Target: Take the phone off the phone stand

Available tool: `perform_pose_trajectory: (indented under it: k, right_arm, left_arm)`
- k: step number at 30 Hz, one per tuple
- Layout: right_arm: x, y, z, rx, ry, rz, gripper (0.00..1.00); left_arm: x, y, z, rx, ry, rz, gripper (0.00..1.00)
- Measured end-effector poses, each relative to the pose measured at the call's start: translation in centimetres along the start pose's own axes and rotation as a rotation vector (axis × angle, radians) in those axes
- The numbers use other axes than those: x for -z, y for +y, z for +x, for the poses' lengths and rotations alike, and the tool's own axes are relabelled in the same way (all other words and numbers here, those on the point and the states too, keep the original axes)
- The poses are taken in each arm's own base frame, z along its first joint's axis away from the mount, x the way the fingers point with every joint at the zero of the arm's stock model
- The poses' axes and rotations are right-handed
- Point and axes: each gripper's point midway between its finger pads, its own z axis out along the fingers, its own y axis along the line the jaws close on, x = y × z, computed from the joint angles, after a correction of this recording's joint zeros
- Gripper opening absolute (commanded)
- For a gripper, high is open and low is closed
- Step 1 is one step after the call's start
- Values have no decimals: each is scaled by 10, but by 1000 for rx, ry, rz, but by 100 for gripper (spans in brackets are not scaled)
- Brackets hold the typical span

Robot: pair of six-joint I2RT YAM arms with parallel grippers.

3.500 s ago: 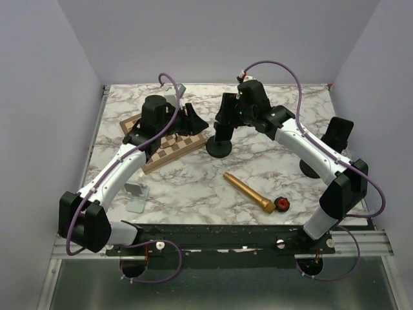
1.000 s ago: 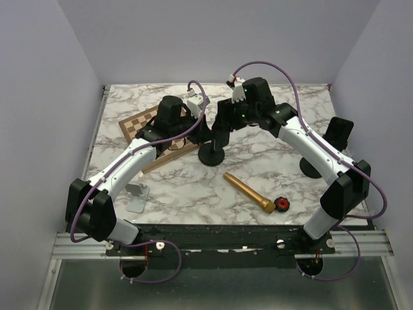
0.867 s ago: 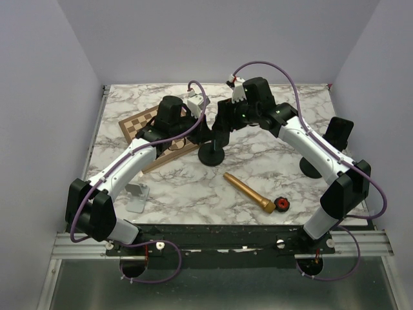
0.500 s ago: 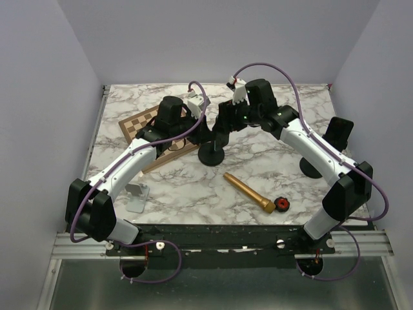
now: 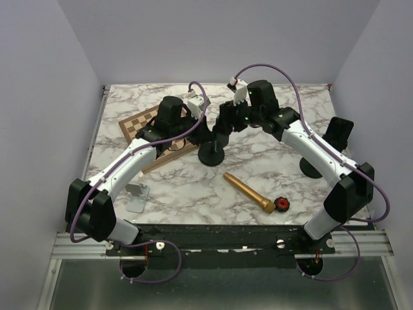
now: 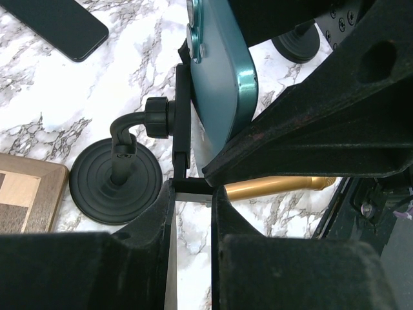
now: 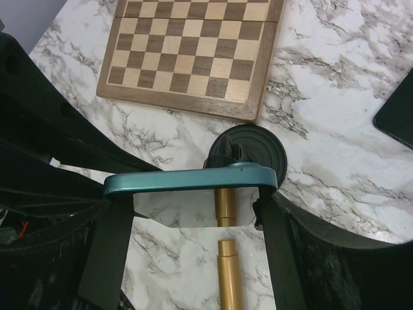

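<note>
Marble tabletop (image 5: 271, 171) under both arms, and your phone (image 7: 190, 181) is on the phone stand (image 6: 116, 184), its teal back against the cradle plate, near the chessboard (image 7: 193, 51). Your right gripper (image 7: 191, 197) is pinched on the phone's two side edges (one finger on each). Your left gripper (image 6: 192, 188) is clamped on the stand's lower lip, right under the phone. The stand's round base sits flat on the marble, with a gold rod (image 5: 248, 192) lying just in front.

no text, label, brand, number or sign can be read in any view.
</note>
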Motion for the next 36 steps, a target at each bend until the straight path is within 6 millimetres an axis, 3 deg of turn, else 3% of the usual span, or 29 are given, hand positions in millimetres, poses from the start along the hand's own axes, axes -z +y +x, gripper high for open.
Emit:
perform_pose_trajectory:
  k: [22, 23, 27, 29, 32, 36]
  right_arm:
    - [7, 7, 7, 23, -1, -68, 1]
    - [8, 11, 7, 17, 3, -94, 1]
    - [21, 68, 10, 24, 33, -334, 1]
    - [29, 87, 10, 39, 34, -404, 1]
    - [40, 97, 5, 45, 19, -443, 1]
    - [43, 93, -1, 36, 5, -409, 1]
  left_arm:
    - [2, -6, 7, 14, 30, 28, 0]
    - [2, -4, 5, 7, 24, 20, 0]
    - [-2, 2, 2, -8, 7, 0, 0]
    - [-3, 4, 1, -9, 5, -4, 0]
    - [-4, 4, 1, -13, 2, -8, 0]
    - [-4, 5, 0, -15, 0, -9, 0]
